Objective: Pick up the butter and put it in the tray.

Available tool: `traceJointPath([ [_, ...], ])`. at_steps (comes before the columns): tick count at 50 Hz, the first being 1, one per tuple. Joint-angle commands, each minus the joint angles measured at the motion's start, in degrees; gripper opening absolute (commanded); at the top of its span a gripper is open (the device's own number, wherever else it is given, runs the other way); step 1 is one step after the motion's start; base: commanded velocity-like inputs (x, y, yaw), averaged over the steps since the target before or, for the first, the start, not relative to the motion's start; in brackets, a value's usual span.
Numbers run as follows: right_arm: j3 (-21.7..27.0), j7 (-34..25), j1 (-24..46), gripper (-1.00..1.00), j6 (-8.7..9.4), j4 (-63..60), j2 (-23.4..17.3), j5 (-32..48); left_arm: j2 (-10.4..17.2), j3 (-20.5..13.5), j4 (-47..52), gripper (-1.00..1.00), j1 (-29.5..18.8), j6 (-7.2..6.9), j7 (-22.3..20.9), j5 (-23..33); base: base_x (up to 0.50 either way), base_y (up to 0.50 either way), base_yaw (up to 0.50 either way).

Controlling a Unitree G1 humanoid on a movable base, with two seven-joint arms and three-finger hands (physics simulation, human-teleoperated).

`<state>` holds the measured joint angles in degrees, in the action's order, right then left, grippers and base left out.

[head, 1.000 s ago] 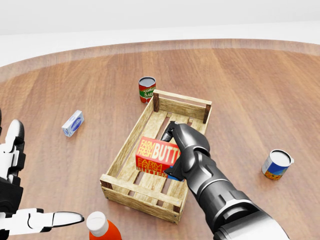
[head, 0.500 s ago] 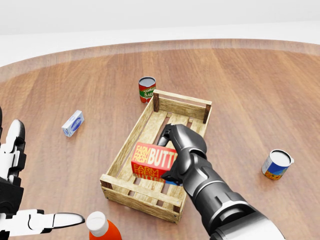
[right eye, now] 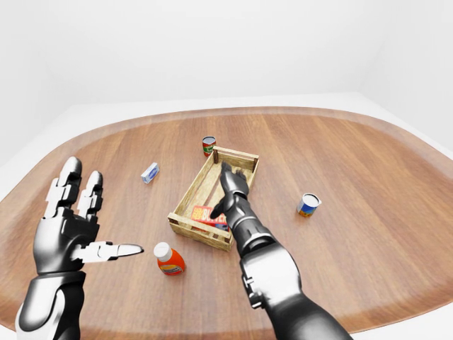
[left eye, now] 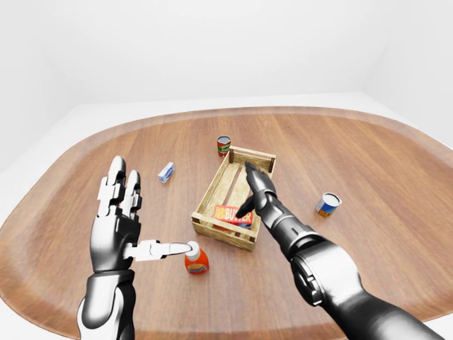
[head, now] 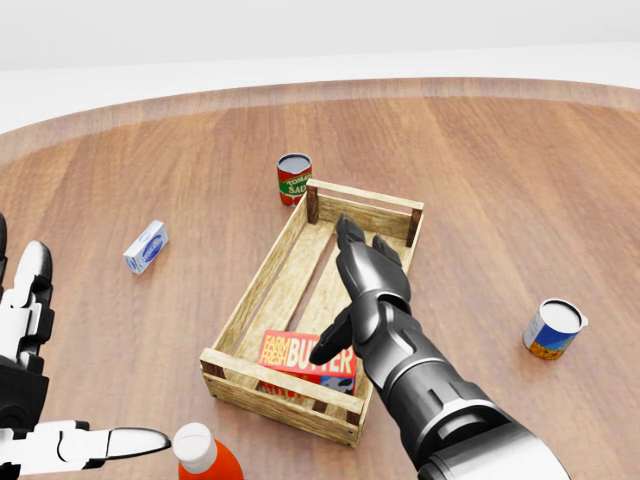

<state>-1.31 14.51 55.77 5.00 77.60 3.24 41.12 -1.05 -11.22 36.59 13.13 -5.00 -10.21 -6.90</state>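
Right hand (left eye: pixel 253 190), in the left-eye view, hangs over the wooden tray (left eye: pixel 212 193) with fingers spread and nothing in them; the left hand (left eye: pixel 117 219) is raised at the left, fingers spread too, its thumb beside an orange bottle (left eye: pixel 196 259). Head view: the butter (head: pixel 305 360) lies in the tray's near end, just under the right hand's thumb. A red can (head: pixel 293 178) stands by the far end, a blue-and-white can (head: pixel 552 329) at right, a small white carton (head: pixel 146 246) at left.
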Motion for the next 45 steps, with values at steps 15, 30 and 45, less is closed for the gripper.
traceJointPath([
  [15,0.2,-3.4,1.5,1.00,0.00,-2.7,0.3,-3.5,0.1,-0.4,0.5,1.00,-0.2,0.00,0.0,-0.3,0.00,0.00,0.00],
  [30,-10.3,-28.1,-22.1,1.00,0.00,-60.6,2.9,7.7,0.1,-0.4,-0.5,1.00,-0.5,0.00,0.2,-0.1,0.00,0.00,0.00],
  [45,-20.2,-43.9,-43.0,1.00,0.00,-98.8,8.7,28.9,0.0,-0.2,-0.3,1.00,0.0,0.00,0.1,0.0,0.00,0.00,0.00],
])
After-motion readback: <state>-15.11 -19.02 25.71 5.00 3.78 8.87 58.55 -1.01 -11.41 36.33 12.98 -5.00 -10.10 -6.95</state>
